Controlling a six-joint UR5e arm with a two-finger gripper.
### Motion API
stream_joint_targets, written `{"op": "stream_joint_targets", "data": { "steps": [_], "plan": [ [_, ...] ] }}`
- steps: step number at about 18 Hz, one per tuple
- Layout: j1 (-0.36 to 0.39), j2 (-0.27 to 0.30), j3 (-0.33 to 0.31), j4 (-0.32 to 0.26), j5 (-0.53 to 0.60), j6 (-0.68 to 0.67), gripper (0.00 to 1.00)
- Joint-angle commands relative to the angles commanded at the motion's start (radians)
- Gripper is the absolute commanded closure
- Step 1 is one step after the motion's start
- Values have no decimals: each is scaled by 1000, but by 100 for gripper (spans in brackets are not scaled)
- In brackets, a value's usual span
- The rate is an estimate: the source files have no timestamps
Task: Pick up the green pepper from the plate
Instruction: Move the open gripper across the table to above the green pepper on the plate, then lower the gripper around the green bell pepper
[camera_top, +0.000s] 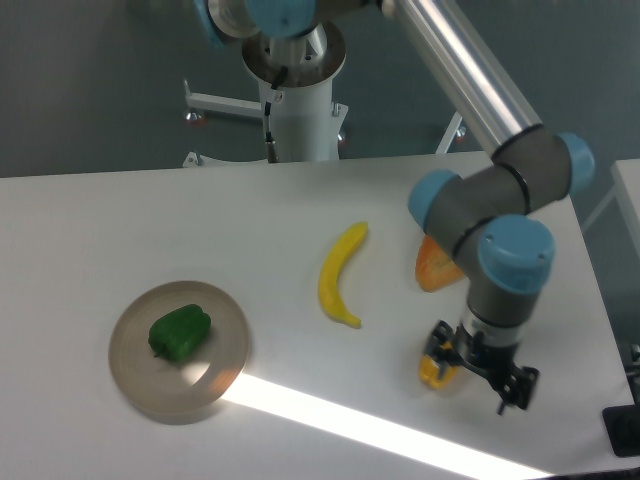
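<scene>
Green and glossy, the green pepper (180, 332) lies on the plate (140, 390) at the 8 o'clock part of the white table (120, 230). It is small, lumpy and blocky, lying slightly behind the plate's centre, with bare beige-grey rim showing all round it. A bright band of sunlight crosses the table and clips the plate's lower right edge.

The gripper (478, 375) hangs over the table at 4 o'clock, well apart from the plate. A small yellow-orange thing (434, 366) shows at its left side; the claw is spread wide, high above the table, and is not pinching that thing. An orange pepper (435, 268) sits partly hidden behind the arm's wrist, and 1 banana (340, 275) lies near the middle of the table.

The step in hand looks like the approach. Done well, the arm would travel toward 9 o'clock high enough to pass over the banana, stop above the pepper with the claw spread wide, then descend straight and close across the pepper's narrower sides without scraping the plate.
</scene>
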Motion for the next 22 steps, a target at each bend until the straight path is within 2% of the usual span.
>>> {"op": "stream_joint_targets", "data": {
  "steps": [6,9,14,16,19,22],
  "plan": [
    [-92,104,-131,3,-23,-149,0],
    [-146,147,-225,8,-57,-172,0],
    [-232,229,-380,107,-91,-241,0],
    [-256,241,-422,126,-114,-267,0],
    [-304,249,-465,164,-115,-272,0],
    [-350,241,-470,207,-115,-309,0]
  ]
}}
